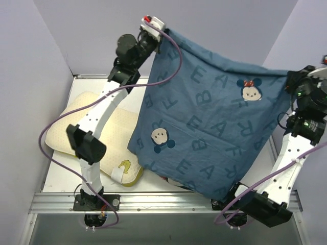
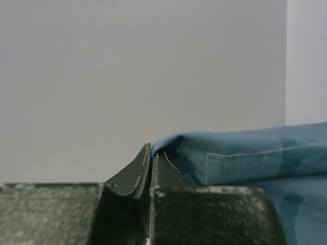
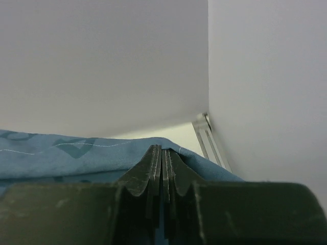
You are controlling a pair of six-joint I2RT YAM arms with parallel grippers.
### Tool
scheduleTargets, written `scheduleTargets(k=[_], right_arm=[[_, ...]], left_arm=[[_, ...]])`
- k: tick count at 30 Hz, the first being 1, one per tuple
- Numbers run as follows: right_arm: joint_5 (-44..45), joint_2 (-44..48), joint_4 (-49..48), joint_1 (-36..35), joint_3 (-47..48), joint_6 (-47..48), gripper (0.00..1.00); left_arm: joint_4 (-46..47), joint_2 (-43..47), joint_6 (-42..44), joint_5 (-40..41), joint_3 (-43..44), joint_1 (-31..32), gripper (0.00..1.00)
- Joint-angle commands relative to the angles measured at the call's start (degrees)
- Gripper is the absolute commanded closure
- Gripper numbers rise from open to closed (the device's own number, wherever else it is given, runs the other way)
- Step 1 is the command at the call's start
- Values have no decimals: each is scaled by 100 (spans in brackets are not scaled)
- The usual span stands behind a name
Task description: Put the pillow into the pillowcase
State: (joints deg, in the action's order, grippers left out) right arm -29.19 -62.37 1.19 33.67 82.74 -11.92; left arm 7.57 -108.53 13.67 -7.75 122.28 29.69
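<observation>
Left wrist view: left gripper [image 2: 151, 153] fills the bottom of the frame, jaws pressed together on a hemmed corner of the blue pillowcase [image 2: 245, 153], cloth running off to the right edge. Right wrist view: right gripper [image 3: 162, 150] at bottom centre, jaws also clamped on a pillowcase [image 3: 66, 153] edge, cloth spreading to the left; grey wall behind.

Top view: left gripper [image 1: 159, 35] raised at upper centre, right gripper [image 1: 295, 77] raised at the right edge. The pillowcase [image 1: 209, 117] hangs spread between them as a wide sheet, its bottom corner reaching down to the rail [image 1: 153, 201] at lower centre. Two mouse faces show on it, one with a red bow [image 1: 249, 91] upper right, one [image 1: 161, 137] centre left.

The pillow [image 1: 76, 130] lies flat on the white table [image 1: 56, 176] at left, outside the pillowcase, its right part hidden behind the cloth. Yellow mark [image 1: 124, 166] and white tag [image 1: 118, 175] at its lower corner. Purple cable [image 1: 173, 66] loops from the left wrist.
</observation>
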Motion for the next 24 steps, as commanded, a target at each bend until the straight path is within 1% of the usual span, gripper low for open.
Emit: scheduleTargets(k=[1,2,3,4,5,6,7,8,9,12,13,14,15,16,17,18,19,20,21,22,23,24], right_arm=[[948,-405,13,-492,-83,1648,100],[1220,-582,-13,-571,4,1954,100],[1727,-775,-31,-694,240,2061,100],[2002,-1160,-75,-713,425,2123,100],[2222,-1346,-75,-730,593,2124,100],[2573,-1644,-249,-730,968,2124,100],[2715,-1760,-329,-739,1120,2115,100],[2830,-1839,-408,-757,1217,2150,100],[3075,-1884,-627,-783,1262,2185,100],[2972,-1849,-586,-845,1227,2369,100],[2641,-1832,-359,-879,1088,2431,100],[2516,-1814,-252,-906,965,2501,100],[2349,-1788,-147,-932,842,2893,99],[2226,-1814,446,-1054,614,3124,94],[2216,-1857,722,-1108,499,3282,86],[2216,-1954,1203,-1143,324,3702,60],[2303,-2042,1486,-1196,191,3915,48],[2748,-2138,1715,-1344,16,4074,39],[2900,-2339,2179,-1380,-38,4119,24],[2954,-2454,2523,-1424,14,4084,20],[2763,-2551,2866,-1459,275,3962,20],[2439,-2648,3635,-1460,408,3883,21]], left_arm=[[-89,-998,74,36,927,54,100],[-168,-1317,100,89,1234,63,100],[-221,-1668,222,141,2055,63,100],[-230,-2376,285,333,2481,72,100],[-108,-2723,372,475,2833,72,100],[111,-3248,399,589,3367,63,100],[774,-3427,417,729,3434,63,100],[1190,-3534,391,948,3408,63,100],[1777,-3648,382,968,3277,63,100],[1836,-3614,426,810,3066,80,100],[1844,-3518,435,784,2543,81,100],[1853,-3439,539,775,2294,63,100],[1844,-3342,636,575,2065,54,100],[1696,-3298,750,520,1689,45,90],[1590,-3228,969,450,1476,37,81],[1433,-3105,1049,206,1335,2,70],[970,-3026,1102,169,1229,-16,49],[652,-2964,1103,177,1159,-25,34],[257,-2859,1120,186,1201,-34,11],[-625,-2806,1111,177,1298,-34,3],[-1121,-2727,1085,177,1394,-42,3],[-1849,-2517,1015,221,1395,-60,3]])
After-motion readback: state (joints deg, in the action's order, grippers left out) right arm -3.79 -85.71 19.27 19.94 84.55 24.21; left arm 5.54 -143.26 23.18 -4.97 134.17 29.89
